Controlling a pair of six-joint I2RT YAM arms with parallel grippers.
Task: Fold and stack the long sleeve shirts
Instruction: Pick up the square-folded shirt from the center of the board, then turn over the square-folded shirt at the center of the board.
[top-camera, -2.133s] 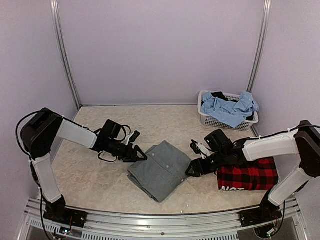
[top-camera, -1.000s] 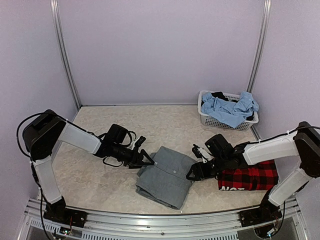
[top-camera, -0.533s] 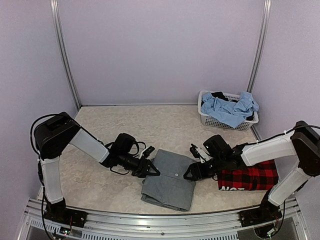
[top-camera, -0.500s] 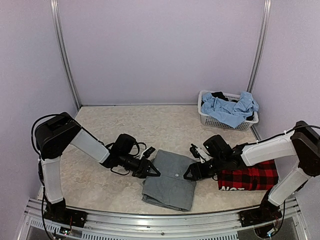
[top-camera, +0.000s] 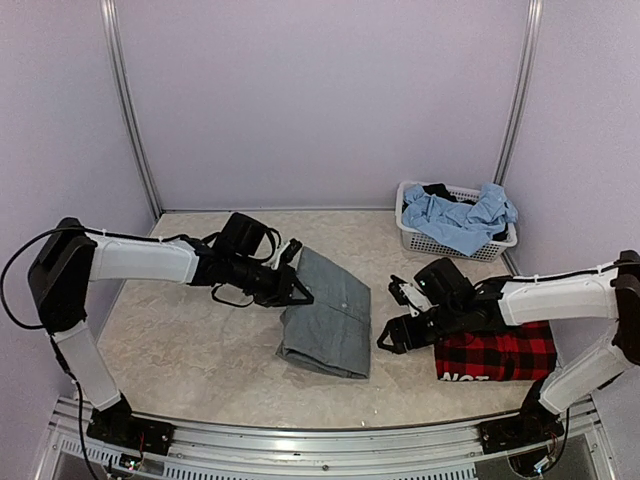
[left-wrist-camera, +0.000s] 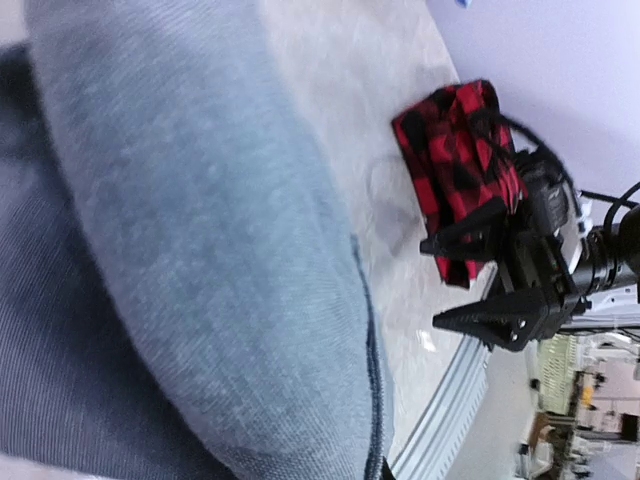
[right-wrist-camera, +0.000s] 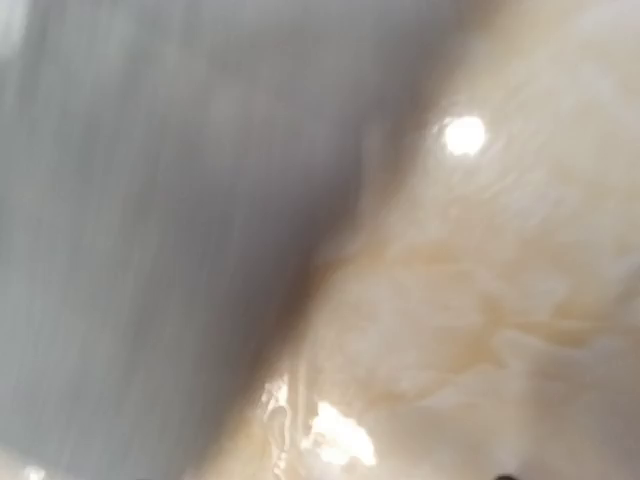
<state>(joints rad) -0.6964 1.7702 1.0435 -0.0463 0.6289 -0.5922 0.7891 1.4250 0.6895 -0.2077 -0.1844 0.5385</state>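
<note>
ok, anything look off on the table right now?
Nothing damaged. The grey shirt is folded but lies askew, its far-left edge pinched in the left fingers and seemingly lifted, apart from the plaid shirt. At far right, blue clothes spill over the basket rim.
</note>
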